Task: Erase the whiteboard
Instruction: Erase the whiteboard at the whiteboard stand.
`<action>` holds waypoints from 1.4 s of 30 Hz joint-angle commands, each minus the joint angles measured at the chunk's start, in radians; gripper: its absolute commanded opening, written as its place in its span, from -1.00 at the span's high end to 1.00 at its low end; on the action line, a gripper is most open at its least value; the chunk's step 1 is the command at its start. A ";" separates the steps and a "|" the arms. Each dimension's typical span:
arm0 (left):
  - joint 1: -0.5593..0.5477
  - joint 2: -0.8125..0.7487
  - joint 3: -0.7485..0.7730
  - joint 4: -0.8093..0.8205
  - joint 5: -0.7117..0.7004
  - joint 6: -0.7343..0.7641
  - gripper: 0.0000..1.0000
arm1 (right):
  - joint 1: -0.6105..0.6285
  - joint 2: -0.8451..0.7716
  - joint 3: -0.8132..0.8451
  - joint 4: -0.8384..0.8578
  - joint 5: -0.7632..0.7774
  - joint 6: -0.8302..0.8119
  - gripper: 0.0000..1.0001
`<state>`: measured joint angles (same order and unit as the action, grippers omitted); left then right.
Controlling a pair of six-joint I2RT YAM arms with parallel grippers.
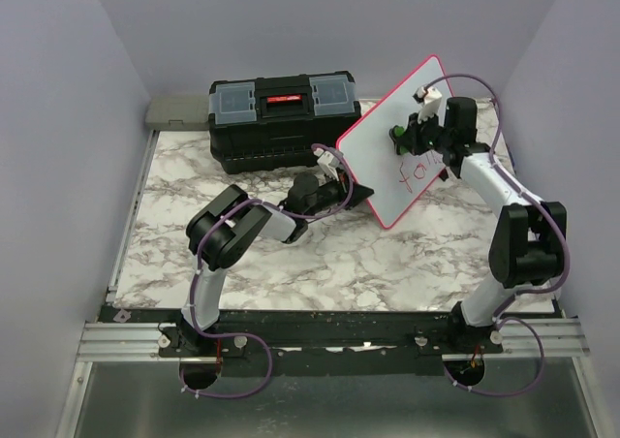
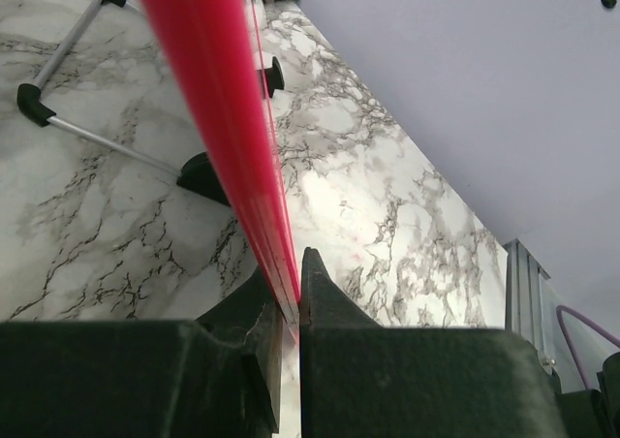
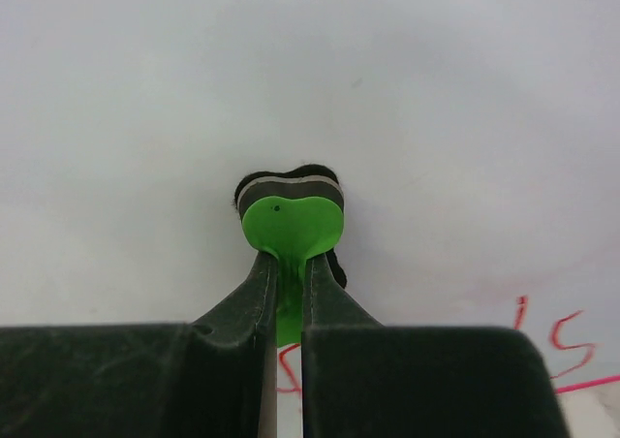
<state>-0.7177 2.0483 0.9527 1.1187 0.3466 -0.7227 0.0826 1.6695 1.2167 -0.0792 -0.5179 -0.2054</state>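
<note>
Whiteboard (image 1: pixel 380 162): propped up on its edge and tilted, right of centre toward the far side of the table (image 1: pixel 291 254), white face toward me. Pink-red rim visible all round.

Red handwriting (image 1: pixel 418 174) sits on the lower right part of the face; the upper left part reads clean white. Right wrist view shows a few red strokes low at the right.

Left gripper (image 1: pixel 336 173): clamped on the board's near-left rim. Left wrist view shows the red edge pinched between both fingers (image 2: pixel 325 293), with the board running edge-on away from the camera.

Right gripper (image 1: pixel 402 136): clenched on a green eraser (image 3: pixel 291 227), whose dark felt side is pressed flat against the white surface, above and left of the writing.

A metal stand leg (image 2: pixel 97 138) with black end caps lies on the marble behind the board.

Black toolbox (image 1: pixel 281 118): far side, left of the board, lid closed.
</note>
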 commanded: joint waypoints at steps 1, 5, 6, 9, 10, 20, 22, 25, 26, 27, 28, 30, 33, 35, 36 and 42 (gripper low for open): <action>-0.040 -0.017 -0.013 0.083 0.138 0.039 1.00 | -0.016 0.075 0.118 0.118 0.265 0.095 0.99; -0.039 -0.025 -0.027 0.088 0.146 0.046 1.00 | -0.064 0.166 0.224 0.099 0.343 0.099 0.99; -0.039 -0.026 -0.032 0.090 0.148 0.046 1.00 | -0.076 0.190 0.249 0.095 0.369 0.094 0.99; -0.035 -0.028 -0.037 0.095 0.153 0.048 1.00 | -0.138 0.254 0.318 0.078 0.390 0.090 0.99; -0.035 -0.028 -0.037 0.095 0.156 0.048 1.00 | -0.159 0.278 0.346 0.041 0.389 0.090 0.99; -0.033 -0.013 -0.002 0.091 0.174 0.031 1.00 | -0.149 0.242 0.210 -0.080 -0.054 -0.132 0.99; -0.032 -0.014 -0.002 0.085 0.174 0.031 1.00 | -0.109 0.168 0.116 -0.037 -0.087 -0.152 0.99; -0.033 -0.014 -0.002 0.085 0.171 0.026 1.00 | -0.021 0.062 -0.013 0.020 -0.097 -0.159 0.99; -0.032 -0.012 -0.002 0.088 0.170 0.020 1.00 | 0.008 0.025 -0.047 0.028 -0.091 -0.158 0.99; -0.032 -0.010 0.000 0.094 0.170 0.016 1.00 | 0.046 0.001 -0.071 0.029 -0.081 -0.158 0.99; -0.032 -0.008 0.001 0.095 0.168 0.010 1.00 | 0.086 -0.026 -0.094 0.029 -0.067 -0.157 0.99; -0.032 -0.007 0.000 0.100 0.166 0.002 1.00 | 0.155 -0.067 -0.136 0.031 -0.033 -0.146 0.99; -0.032 -0.009 -0.004 0.103 0.165 -0.001 1.00 | 0.241 -0.102 -0.175 0.032 0.033 -0.123 0.99; -0.032 -0.014 -0.009 0.105 0.161 -0.002 1.00 | 0.271 -0.109 -0.188 0.020 0.046 -0.106 0.99; -0.032 -0.016 -0.011 0.105 0.160 -0.002 1.00 | 0.277 -0.110 -0.194 0.006 0.033 -0.101 0.99; -0.032 -0.031 -0.026 0.105 0.154 0.003 1.00 | 0.310 -0.140 -0.275 -0.097 0.057 -0.185 0.99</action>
<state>-0.7067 2.0483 0.9234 1.1271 0.3702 -0.7715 0.3412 1.5135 1.0367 -0.0200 -0.4473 -0.3595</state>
